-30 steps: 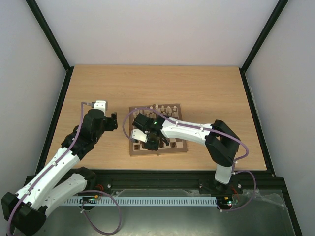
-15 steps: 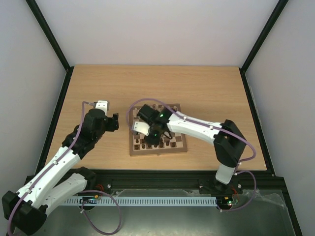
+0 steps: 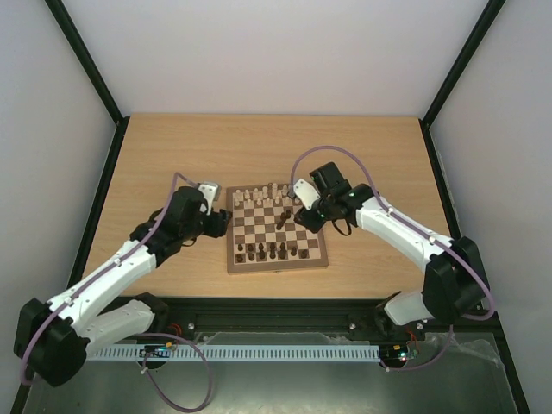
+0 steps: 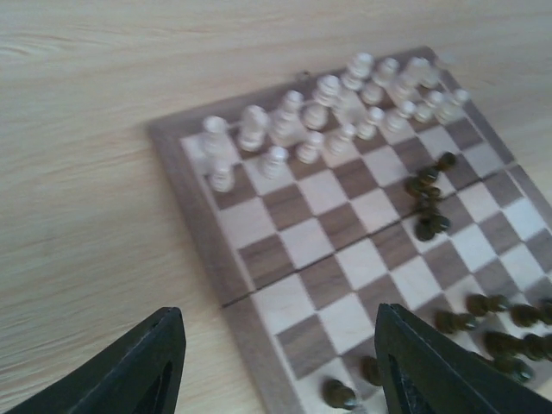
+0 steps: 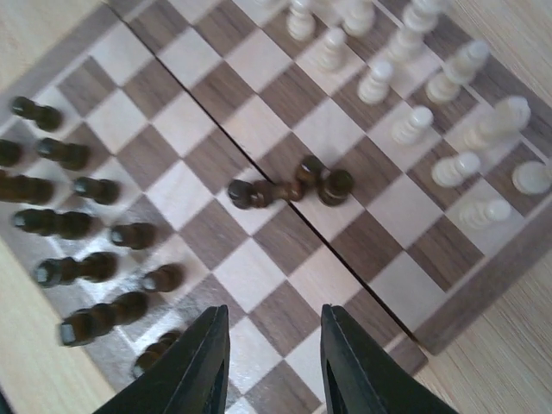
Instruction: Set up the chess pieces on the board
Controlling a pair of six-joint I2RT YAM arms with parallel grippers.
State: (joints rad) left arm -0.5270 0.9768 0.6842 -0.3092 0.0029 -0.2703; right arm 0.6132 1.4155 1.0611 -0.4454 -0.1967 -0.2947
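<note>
Overhead view: board (image 3: 317,257) lies square on the table (image 3: 172,155), between the two arms. Cream pieces (image 3: 263,195) fill the two far rows. Dark pieces (image 3: 271,252) stand along the near rows. A small dark cluster (image 3: 282,218) sits apart near mid-board. Left gripper (image 3: 221,224) is at the board's left edge. Right gripper (image 3: 299,210) hangs over the right half, just beside the cluster.

Left wrist view: left gripper (image 4: 276,371) has its fingers (image 4: 129,371) spread wide with nothing held; the near part of the board's left side shows between them. Cream pieces (image 4: 336,103) stand on the far side and the dark cluster (image 4: 429,203) is to the right. More dark pieces (image 4: 500,319) show lower right. This view is somewhat blurred.

Right wrist view: right gripper (image 5: 276,362) has its fingers (image 5: 203,362) a moderate gap apart, gripping nothing, above bare squares of the board (image 5: 259,276). The dark cluster (image 5: 289,185) lies bunched and touching across the centre fold. Dark pieces (image 5: 78,224) are at left and cream pieces (image 5: 431,112) at upper right.
</note>
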